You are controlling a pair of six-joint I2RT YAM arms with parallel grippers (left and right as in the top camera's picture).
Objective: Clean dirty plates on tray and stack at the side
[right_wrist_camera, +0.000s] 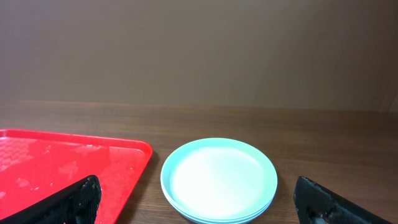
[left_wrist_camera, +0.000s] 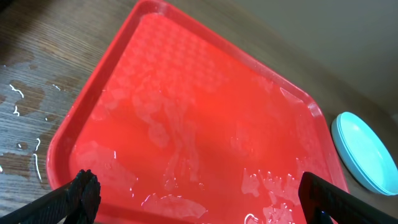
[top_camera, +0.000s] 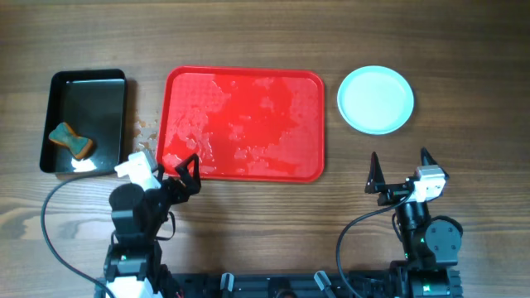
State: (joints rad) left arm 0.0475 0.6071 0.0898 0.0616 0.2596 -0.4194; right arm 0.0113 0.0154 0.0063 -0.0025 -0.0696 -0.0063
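The red tray (top_camera: 244,116) lies at the table's middle, wet and with no plate on it; it fills the left wrist view (left_wrist_camera: 199,124) and its corner shows in the right wrist view (right_wrist_camera: 68,162). The pale mint-blue plates (top_camera: 375,99) sit stacked on the wood to the tray's right, also seen in the right wrist view (right_wrist_camera: 219,180) and at the edge of the left wrist view (left_wrist_camera: 367,152). My left gripper (top_camera: 184,170) is open and empty at the tray's front left corner. My right gripper (top_camera: 400,170) is open and empty, in front of the stack.
A smaller black tray (top_camera: 83,120) at the left holds a teal and orange sponge (top_camera: 70,141) and a white patch. Water drops (top_camera: 147,126) lie on the wood between the two trays.
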